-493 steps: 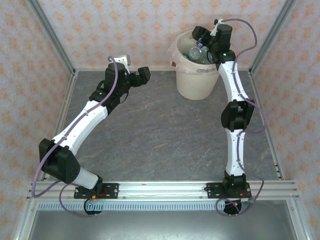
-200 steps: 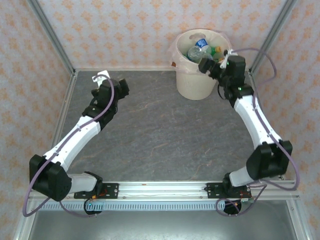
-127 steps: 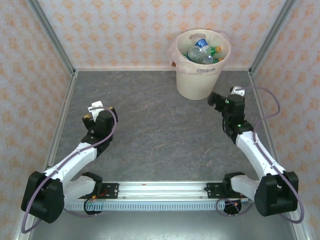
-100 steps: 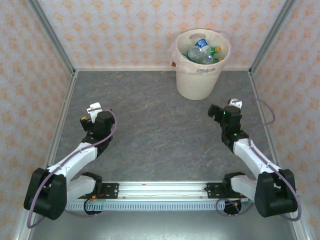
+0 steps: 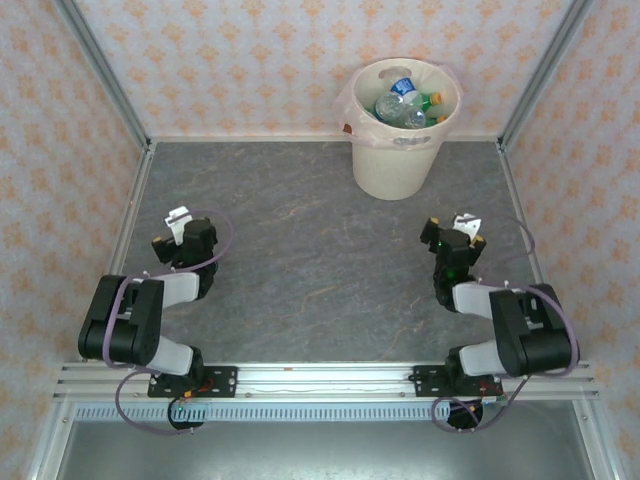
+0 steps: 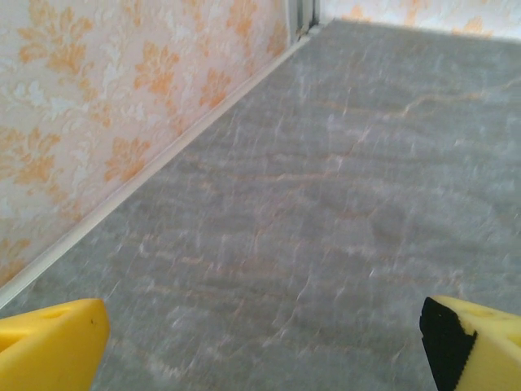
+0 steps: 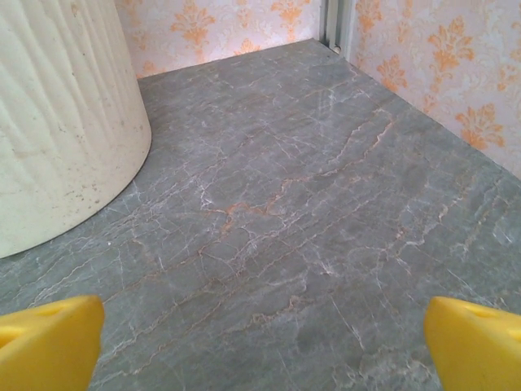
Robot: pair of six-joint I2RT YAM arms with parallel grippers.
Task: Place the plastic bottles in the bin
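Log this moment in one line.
bottles: in bin | left gripper: jaws open, empty | right gripper: jaws open, empty

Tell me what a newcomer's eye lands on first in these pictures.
The cream-white bin at the back edge of the table draws the eye first, with plastic bottles heaped inside it. Next come the two arms folded low near the front edge. The left gripper and right gripper both have yellow fingers spread wide over the grey marbled table.
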